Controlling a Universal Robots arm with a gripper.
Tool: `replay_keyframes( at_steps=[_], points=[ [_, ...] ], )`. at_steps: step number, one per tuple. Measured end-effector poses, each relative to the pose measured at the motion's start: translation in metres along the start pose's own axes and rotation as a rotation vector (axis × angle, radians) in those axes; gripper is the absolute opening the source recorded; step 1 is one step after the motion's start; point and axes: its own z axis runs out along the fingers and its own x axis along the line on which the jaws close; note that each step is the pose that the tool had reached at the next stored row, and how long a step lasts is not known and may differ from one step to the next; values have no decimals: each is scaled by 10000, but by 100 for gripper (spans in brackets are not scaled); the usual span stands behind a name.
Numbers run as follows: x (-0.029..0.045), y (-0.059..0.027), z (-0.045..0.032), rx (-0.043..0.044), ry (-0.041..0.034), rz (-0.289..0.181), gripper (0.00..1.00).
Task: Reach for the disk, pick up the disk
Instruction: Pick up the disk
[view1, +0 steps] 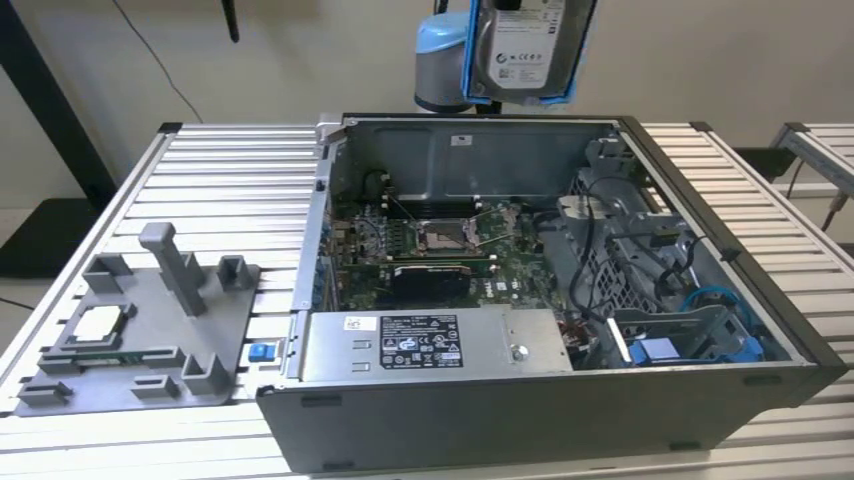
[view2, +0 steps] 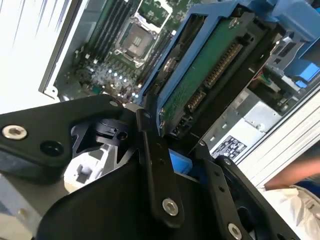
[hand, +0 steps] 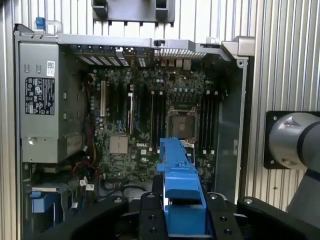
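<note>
We see the claw (hand: 182, 202) shut on the disk (view1: 531, 45), at the top centre of the exterior view, well above the open computer case (view1: 534, 425). The disk's long axis runs straight out from the claw.

Disk (view1: 531, 45) above computer case (view1: 534, 430)

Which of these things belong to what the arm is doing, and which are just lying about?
In the job:
- the disk, held up above the computer case
- the gripper, fingers clamped on the disk's blue bracket

Just lying about:
- the power supply box
- the motherboard
- the grey holder plate and small chip on the table
</note>
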Motion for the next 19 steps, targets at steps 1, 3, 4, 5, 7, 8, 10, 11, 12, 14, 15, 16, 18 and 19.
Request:
replay_keyframes(
  at_steps=[1, 3, 4, 5, 7, 8, 10, 11, 12, 14, 15, 16, 18, 19],
  points=[
    [1, -47, 1, 0, -1, 1, 0],
    [1, -137, 0, 0, 0, 1, 0],
    [1, -184, 0, 0, 1, 1, 0],
    [1, -229, 1, 0, 1, 0, 0],
    [2, -319, 2, 0, -1, 1, 0],
    [2, -365, 3, 0, -2, 0, 0],
    [3, -456, 4, 0, 0, 1, 0],
    [3, -503, 5, 0, 0, 1, 0],
    [4, -547, 6, 0, 1, 1, 0],
    [5, -637, 8, 0, 1, 1, 0],
    [5, -682, 9, 0, 0, 1, 0],
    [5, -729, 9, 0, 1, 1, 0],
    [6, -820, 12, 0, 0, -1, 0],
    [7, -869, 13, 0, 0, 1, 0]
  ],
)
